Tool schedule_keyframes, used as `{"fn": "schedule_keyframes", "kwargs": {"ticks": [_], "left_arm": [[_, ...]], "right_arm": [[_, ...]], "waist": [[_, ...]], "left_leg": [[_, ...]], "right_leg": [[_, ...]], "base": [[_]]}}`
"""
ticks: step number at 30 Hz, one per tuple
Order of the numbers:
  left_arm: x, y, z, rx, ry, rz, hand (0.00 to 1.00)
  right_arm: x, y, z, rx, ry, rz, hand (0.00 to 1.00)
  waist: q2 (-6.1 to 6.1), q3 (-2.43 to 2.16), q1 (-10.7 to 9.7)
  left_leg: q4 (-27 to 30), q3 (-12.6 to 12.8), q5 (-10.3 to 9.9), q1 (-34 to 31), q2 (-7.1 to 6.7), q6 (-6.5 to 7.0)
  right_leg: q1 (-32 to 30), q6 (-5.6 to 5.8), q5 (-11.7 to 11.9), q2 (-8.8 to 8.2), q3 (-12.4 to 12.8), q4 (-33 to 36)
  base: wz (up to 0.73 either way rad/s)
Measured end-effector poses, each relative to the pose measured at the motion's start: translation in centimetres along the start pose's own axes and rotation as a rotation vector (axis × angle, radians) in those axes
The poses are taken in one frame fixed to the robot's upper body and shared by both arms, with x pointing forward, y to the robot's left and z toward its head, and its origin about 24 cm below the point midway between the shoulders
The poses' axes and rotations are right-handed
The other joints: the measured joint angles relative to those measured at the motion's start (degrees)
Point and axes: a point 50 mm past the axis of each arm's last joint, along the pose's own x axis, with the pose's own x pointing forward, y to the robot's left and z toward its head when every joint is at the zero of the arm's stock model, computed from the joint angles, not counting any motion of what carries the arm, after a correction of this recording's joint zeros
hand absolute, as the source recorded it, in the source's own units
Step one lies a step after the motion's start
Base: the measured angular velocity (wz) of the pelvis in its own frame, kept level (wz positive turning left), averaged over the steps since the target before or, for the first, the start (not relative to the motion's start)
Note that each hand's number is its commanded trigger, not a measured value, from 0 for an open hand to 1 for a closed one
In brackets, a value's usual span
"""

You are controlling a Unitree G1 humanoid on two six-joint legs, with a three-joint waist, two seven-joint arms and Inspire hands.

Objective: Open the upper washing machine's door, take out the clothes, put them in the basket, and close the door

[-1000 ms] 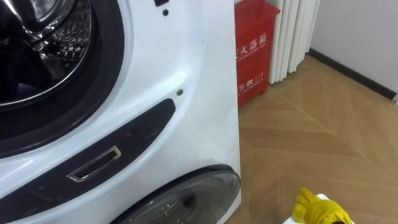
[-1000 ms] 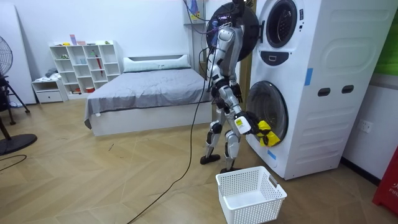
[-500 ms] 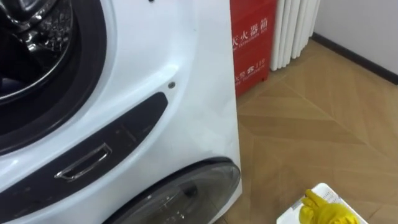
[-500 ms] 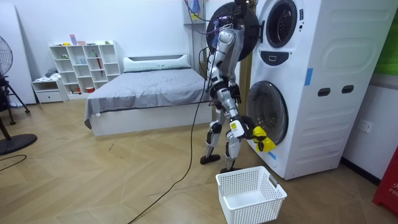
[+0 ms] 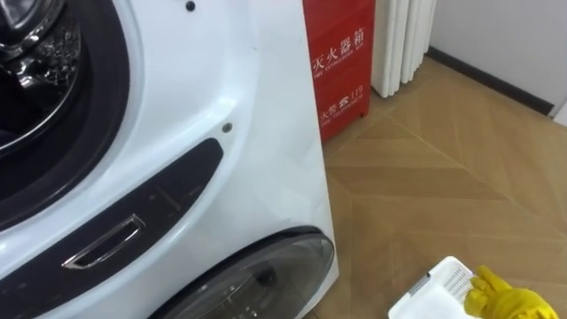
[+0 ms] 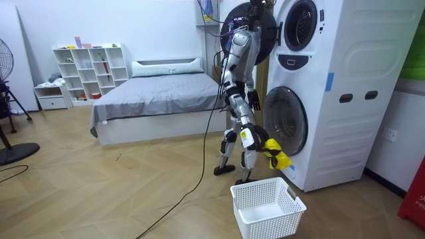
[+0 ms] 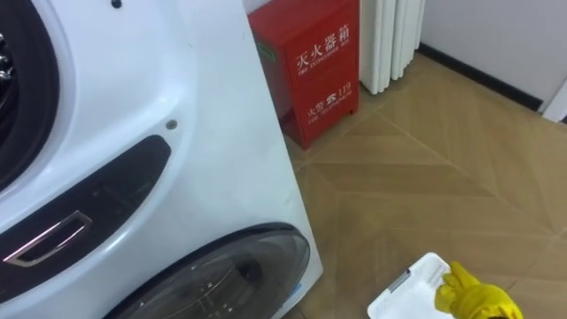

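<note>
The right hand [image 6: 259, 141] is low in front of the robot, and a yellow cloth [image 6: 277, 159] hangs from it. The fingers are too small to make out, but since the cloth dangles from the hand I judge that it is closed on the cloth. The cloth's long axis slants down and to the right.

Directly beneath it, with a gap between, is a white basket [image 6: 279, 222] on the floor. In the eye views the cloth shows at the lower right, overlapping the basket's right side. The coming move probably turns on this: the basket lies below the right hand, so lowering and letting go should be enough, with little reach to either side.

The left hand [image 6: 254, 99] is higher, close to the washing machine [image 6: 345, 79]. Whether it is open or closed I cannot tell, and it is the farther hand from the basket.

The robot stands facing the machine's front, with the round lower door [image 5: 266, 270] shut and the upper drum [image 5: 27, 97] open to the left. The wood floor [image 5: 443, 177] runs to the right, with a red box [image 5: 341, 66] at the far wall. A bed [image 6: 159, 99] and a white shelf [image 6: 89, 70] are at the room view's left.
</note>
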Motion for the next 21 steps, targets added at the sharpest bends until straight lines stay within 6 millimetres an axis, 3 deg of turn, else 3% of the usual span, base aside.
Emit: {"fn": "schedule_keyframes", "kwargs": {"ticks": [4, 10, 21], "left_arm": [[0.0, 0.0, -0.1, 0.001, 0.004, 0.001, 0.00], [0.0, 0.0, -0.1, 0.000, 0.003, 0.000, 0.00], [-0.1, 0.0, -0.2, -0.001, 0.003, 0.000, 0.00]], "right_arm": [[0.2, -0.2, 0.4, 0.009, -0.011, -0.027, 0.00], [0.1, -0.6, 0.9, 0.001, -0.037, -0.033, 0.00], [-0.1, -0.7, 1.3, 0.016, -0.074, -0.030, 0.00]], "waist": [[0.09, -0.06, 0.02], [0.77, -0.57, 0.19], [0.52, -0.39, 0.34]], "left_leg": [[-0.40, 0.13, -0.02, 0.01, -0.13, 0.01], [-0.51, 0.17, 0.00, 0.29, -0.13, -0.01], [-0.36, 0.06, -0.04, 0.13, -0.35, -0.01]], "right_leg": [[-0.04, 0.13, -0.11, 0.12, 0.43, 0.16], [-0.04, 0.05, -0.06, 0.33, 0.44, 0.18], [-0.40, 0.14, -0.35, 0.29, 0.98, 0.93]], "base": [[-0.01], [-0.01], [-0.01]]}}
